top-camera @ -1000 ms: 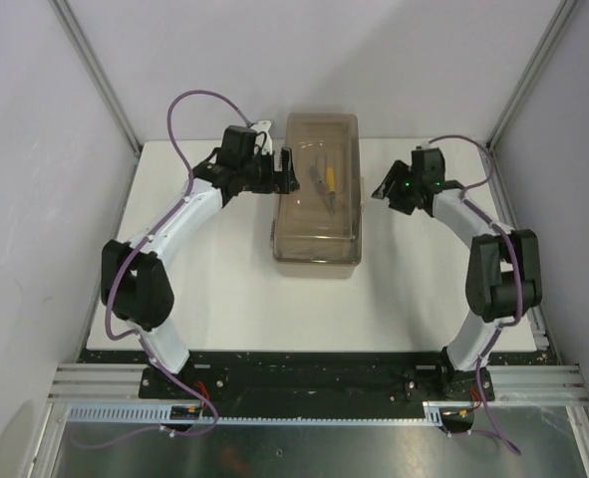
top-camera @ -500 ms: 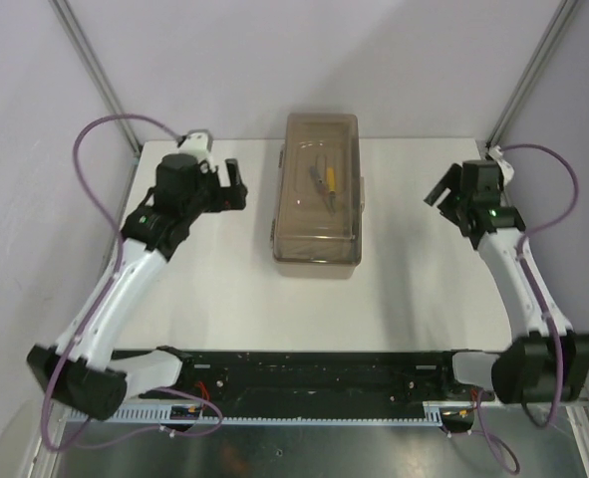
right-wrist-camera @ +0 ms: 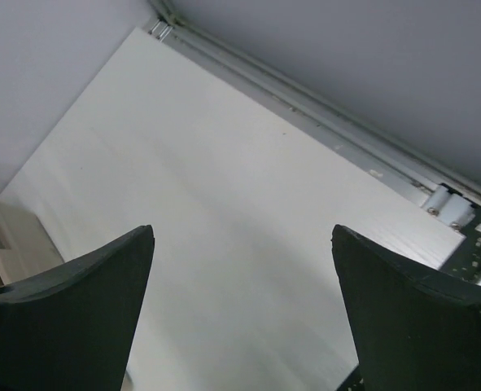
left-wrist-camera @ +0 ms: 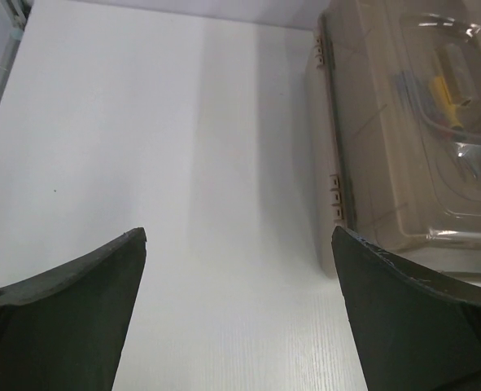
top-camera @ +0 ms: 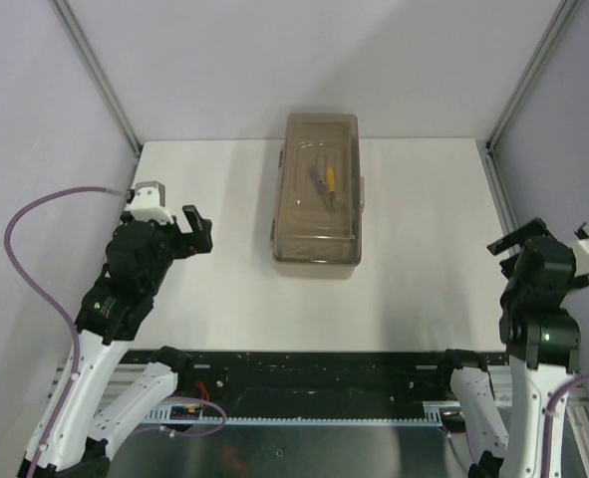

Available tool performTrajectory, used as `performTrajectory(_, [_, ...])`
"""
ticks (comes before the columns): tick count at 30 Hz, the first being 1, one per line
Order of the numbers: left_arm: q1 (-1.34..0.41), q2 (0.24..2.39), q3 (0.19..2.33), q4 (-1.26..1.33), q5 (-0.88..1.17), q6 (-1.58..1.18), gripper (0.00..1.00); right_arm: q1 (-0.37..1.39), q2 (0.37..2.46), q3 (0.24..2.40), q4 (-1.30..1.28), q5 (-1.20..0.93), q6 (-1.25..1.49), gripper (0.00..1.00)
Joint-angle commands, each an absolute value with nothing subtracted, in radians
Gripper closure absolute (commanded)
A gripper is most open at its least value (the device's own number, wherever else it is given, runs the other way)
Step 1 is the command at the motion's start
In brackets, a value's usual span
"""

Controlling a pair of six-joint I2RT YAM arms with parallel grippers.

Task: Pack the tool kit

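Left gripper: released, fingers spread wide and gripping nothing. It is hanging over the table, left of the toolbox and apart from it. Right gripper: also spread and empty, hovering well right of the toolbox. The toolbox is sitting lid-up, with a yellow-handled tool showing through the lid.

Closed beige tool kit, translucent brown lid, yellow-handled tool inside, lengthwise, far-centre on table.
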State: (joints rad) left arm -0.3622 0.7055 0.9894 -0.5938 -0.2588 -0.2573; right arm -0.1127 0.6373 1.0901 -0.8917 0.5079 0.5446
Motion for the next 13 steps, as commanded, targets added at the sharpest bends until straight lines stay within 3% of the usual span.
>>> performTrajectory(1, [-0.361, 0.676, 0.980, -0.609, -0.302, -0.234, 0.00, -0.118, 0.550, 1.088, -0.969, 0.588, 0.520, 0.02])
performTrajectory(13, [-0.361, 0.696, 0.974, -0.624, -0.276, -0.220, 0.01, -0.118, 0.559, 1.100, -1.002, 0.546, 0.549, 0.01])
